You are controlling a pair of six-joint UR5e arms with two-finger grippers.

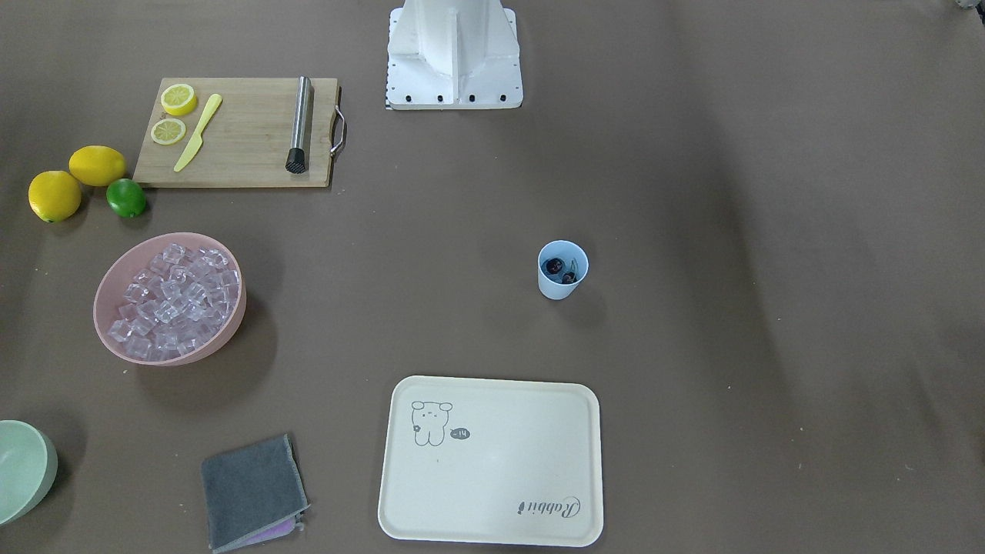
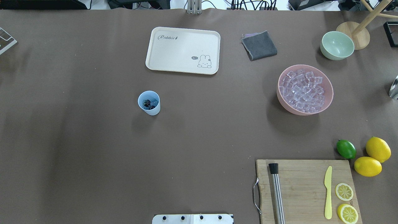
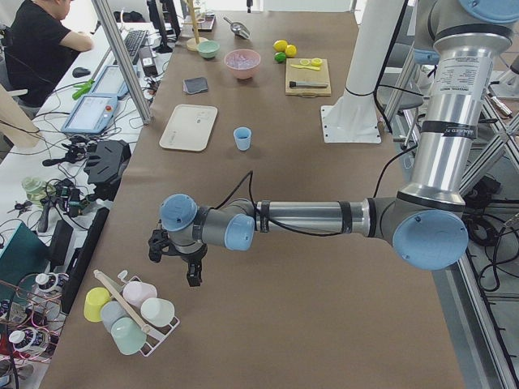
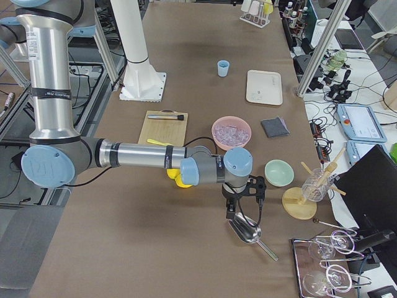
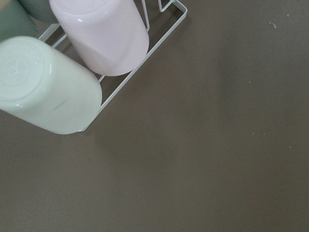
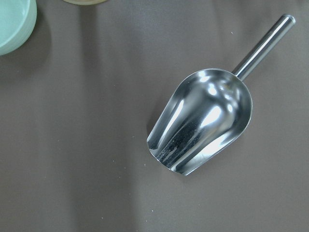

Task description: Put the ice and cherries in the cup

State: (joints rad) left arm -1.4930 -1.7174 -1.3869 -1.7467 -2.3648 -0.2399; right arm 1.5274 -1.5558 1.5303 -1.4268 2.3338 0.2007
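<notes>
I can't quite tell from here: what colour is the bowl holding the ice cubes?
Pink; the bowl shows best in the overhead exterior view.

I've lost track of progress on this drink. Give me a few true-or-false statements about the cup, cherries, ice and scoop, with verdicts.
1. The cherries are inside the cup. True.
2. The pink bowl holds only lemon slices. False: it is heaped with ice cubes.
3. The metal scoop lies flat on the table. True.
4. The cup stands on the tray. False: it stands on the bare table, apart from the tray.
5. The lime sits on the cutting board. False: it rests on the table beside the board, next to a lemon.
</notes>
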